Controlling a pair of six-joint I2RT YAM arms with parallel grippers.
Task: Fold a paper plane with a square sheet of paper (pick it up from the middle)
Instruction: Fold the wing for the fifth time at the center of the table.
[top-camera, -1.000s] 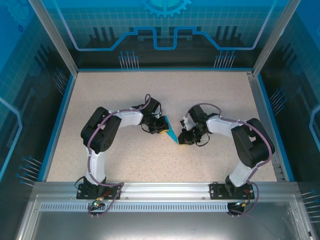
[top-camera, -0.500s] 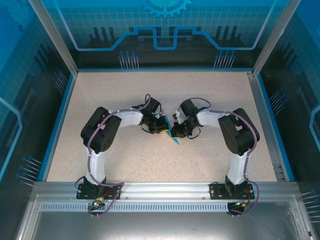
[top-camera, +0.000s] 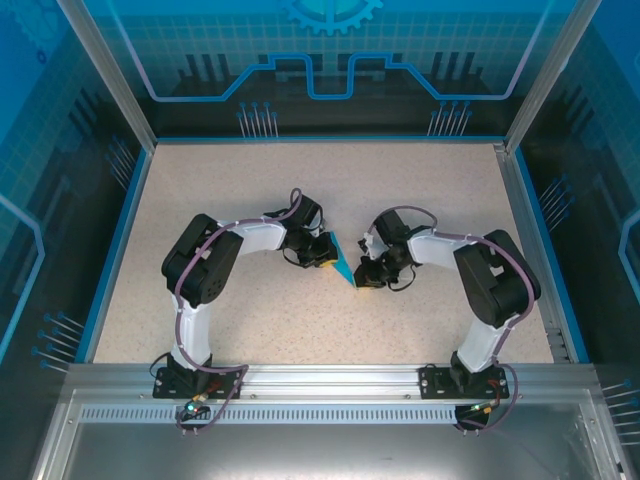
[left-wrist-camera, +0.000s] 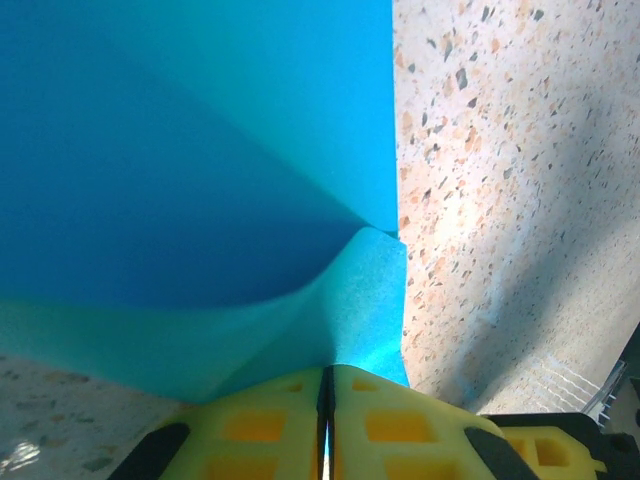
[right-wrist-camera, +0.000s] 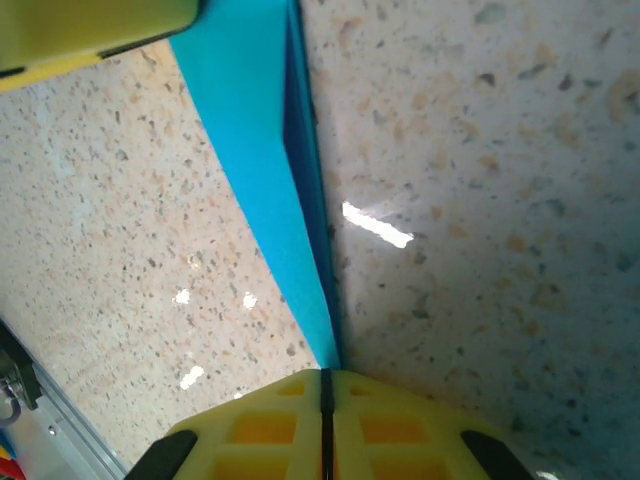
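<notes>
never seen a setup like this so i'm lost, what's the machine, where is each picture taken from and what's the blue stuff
These are two robot arms bolted side by side at the near edge of a speckled table. Each ends in a two-finger gripper with yellow fingers. The wide picture comes from a fixed camera above and behind the arms. In it the left gripper and the right gripper meet at mid-table. The other two pictures come from small cameras on the wrists, so each looks past its own fingers. The blue thing is a partly folded sheet of paper, meant to become a paper plane. In the left wrist view the shut fingers pinch a lifted edge of it. In the right wrist view the shut fingers meet the paper's pointed tip; whether they grip it I cannot tell.
</notes>
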